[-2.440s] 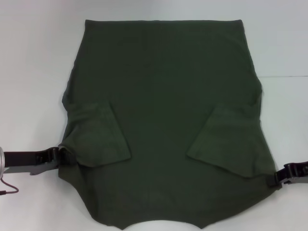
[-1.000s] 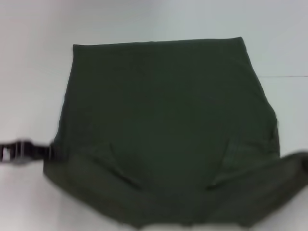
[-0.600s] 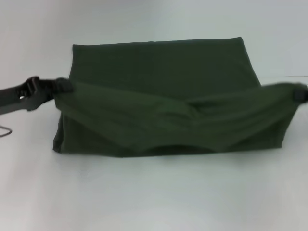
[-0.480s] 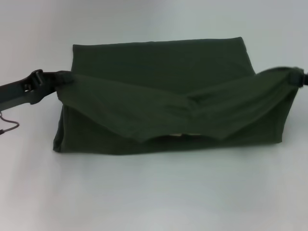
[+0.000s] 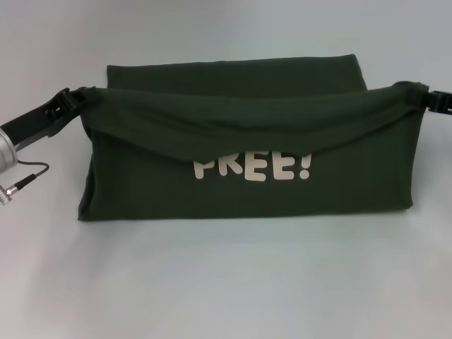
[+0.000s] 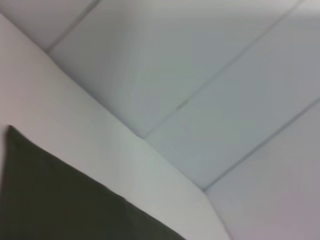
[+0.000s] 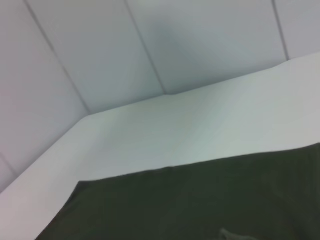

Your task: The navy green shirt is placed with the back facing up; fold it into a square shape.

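while the left gripper (image 5: 70,99) and right gripper (image 5: 427,97) each pinch a raised corner of the navy green shirt (image 5: 247,191), carry both forward level so the edges meet squarely.

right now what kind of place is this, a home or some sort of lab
Probably a lab or test cell, not a home. A bare white table holds only the green shirt, plain white panelled walls surround it, and the left gripper and right gripper each hold up a corner of it.
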You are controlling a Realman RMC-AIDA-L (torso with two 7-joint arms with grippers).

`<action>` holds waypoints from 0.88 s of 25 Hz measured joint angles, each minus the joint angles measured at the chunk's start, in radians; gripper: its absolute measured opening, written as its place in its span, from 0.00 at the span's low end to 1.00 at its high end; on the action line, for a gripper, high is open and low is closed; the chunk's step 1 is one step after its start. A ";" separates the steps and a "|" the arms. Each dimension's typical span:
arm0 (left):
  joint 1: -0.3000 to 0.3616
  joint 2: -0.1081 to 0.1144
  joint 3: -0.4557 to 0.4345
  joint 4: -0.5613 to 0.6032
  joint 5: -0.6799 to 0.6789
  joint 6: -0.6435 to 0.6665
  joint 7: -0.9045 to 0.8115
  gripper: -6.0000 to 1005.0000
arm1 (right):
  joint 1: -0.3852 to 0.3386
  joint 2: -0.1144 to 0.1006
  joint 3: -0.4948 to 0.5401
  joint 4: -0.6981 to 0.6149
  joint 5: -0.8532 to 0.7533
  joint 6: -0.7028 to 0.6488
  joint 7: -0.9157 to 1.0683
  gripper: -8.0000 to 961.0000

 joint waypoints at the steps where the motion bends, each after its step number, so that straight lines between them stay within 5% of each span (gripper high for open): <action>1: -0.002 -0.003 0.002 -0.005 -0.005 -0.023 0.009 0.04 | 0.006 0.005 0.000 0.006 0.005 0.022 -0.007 0.16; 7: -0.012 -0.014 0.001 -0.045 -0.011 -0.095 0.056 0.04 | 0.039 0.019 -0.031 0.058 0.017 0.128 -0.031 0.17; 22: -0.044 -0.087 0.000 -0.053 -0.027 -0.258 0.141 0.04 | 0.063 0.060 -0.051 0.087 0.026 0.295 -0.032 0.22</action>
